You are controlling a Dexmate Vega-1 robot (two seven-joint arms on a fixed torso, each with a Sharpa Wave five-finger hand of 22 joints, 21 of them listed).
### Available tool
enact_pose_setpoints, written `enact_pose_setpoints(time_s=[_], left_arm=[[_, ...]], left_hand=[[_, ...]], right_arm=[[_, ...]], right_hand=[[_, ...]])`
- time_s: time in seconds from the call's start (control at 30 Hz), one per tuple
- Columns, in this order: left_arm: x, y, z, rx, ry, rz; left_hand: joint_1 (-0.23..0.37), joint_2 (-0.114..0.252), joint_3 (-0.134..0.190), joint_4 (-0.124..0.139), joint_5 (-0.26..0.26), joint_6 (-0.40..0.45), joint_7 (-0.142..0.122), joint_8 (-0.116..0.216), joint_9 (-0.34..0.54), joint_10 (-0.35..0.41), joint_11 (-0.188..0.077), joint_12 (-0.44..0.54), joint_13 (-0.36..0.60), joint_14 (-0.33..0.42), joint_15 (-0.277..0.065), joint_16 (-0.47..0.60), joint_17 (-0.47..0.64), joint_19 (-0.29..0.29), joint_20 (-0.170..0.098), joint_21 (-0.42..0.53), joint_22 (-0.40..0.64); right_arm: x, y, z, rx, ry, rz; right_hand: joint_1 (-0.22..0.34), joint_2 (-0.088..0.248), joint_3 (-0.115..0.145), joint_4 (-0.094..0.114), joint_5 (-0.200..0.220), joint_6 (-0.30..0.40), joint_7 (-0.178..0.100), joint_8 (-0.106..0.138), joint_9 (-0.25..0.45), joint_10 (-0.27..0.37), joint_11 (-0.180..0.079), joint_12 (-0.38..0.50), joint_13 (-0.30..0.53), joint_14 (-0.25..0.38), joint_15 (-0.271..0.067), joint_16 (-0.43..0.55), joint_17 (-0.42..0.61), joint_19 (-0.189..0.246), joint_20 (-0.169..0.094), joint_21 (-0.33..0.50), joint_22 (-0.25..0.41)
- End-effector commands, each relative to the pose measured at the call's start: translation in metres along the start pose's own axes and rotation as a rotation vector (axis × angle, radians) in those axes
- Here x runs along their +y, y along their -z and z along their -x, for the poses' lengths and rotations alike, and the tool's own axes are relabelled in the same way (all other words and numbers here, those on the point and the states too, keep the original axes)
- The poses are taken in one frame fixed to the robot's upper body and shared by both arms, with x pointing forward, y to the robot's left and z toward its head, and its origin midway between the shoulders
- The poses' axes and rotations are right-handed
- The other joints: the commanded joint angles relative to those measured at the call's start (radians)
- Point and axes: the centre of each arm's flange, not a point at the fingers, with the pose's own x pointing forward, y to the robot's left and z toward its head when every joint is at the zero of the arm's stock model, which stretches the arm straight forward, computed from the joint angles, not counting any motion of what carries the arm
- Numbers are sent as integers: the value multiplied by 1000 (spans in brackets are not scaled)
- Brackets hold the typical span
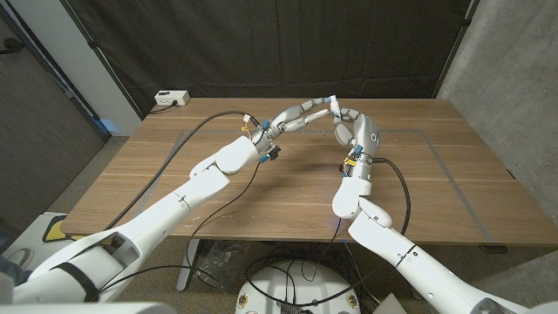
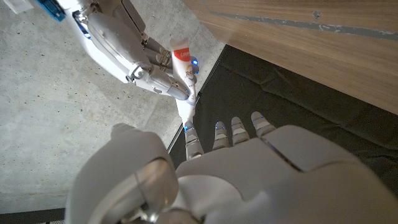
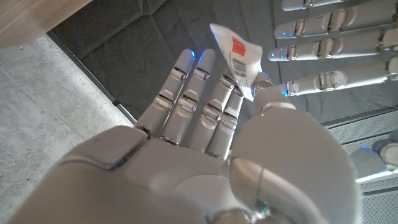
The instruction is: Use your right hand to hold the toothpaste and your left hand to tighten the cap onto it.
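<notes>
Right hand (image 1: pixel 359 133): fingers holding toothpaste (image 2: pixel 181 57) above the surface (image 1: pixel 261 196).
Left hand (image 1: pixel 301 117): fingers extended, tips at the toothpaste.

the toothpaste (image 3: pixel 236 56) is mostly hidden behind the right hand (image 3: pixel 205 155), and its cap end can't be seen. in the head view the tube is small but can be made out where the right hand meets the left hand (image 1: pixel 301 116). the left hand's fingers (image 2: pixel 233 132) are cut short by its own back, so their grip can't be told.

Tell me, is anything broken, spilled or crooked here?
Nothing stands out. The right hand holds the toothpaste tube above the wooden table, and the left hand reaches its fingertips to it. No spill shows.
</notes>
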Motion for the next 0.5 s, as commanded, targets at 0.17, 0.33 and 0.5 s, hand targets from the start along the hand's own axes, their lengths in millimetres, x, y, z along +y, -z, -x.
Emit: enact_pose_setpoints(time_s=[0.17, 0.33, 0.5], left_arm=[[-4, 4, -18, -11, 36, 10], [-2, 5, -21, -15, 30, 12], [0, 6, -22, -11, 26, 14]], left_hand=[[8, -1, -9, -1, 7, 5, 0, 5, -1, 4, 1, 6, 1, -3, -1, 3, 2, -9, -1, 4, 3], [8, -1, -9, -1, 7, 6, 0, 5, -1, 4, 0, 6, 1, -3, -1, 3, 2, -9, -1, 4, 3], [9, -1, -9, -1, 7, 6, 0, 4, -1, 5, 1, 6, 1, -2, -2, 4, 2, -9, -1, 4, 3]], right_arm=[[-9, -10, 7, -31, 29, -36], [-13, -9, 8, -27, 40, -34], [-15, -8, 8, -20, 43, -29]], right_hand=[[2, 6, 4, 2, 8, 24, -19, 8, 5, 4, 9, 5, 2, 6, -51, -2, 5, -4, -80, 8, 3], [2, 5, 4, 1, 8, 23, -19, 7, 5, 3, 3, 4, 2, 6, -53, -2, 5, -4, -80, 8, 2], [2, 5, 4, 1, 8, 22, -19, 7, 5, 3, 5, 4, 2, 6, -54, -2, 5, -4, -80, 8, 2]])
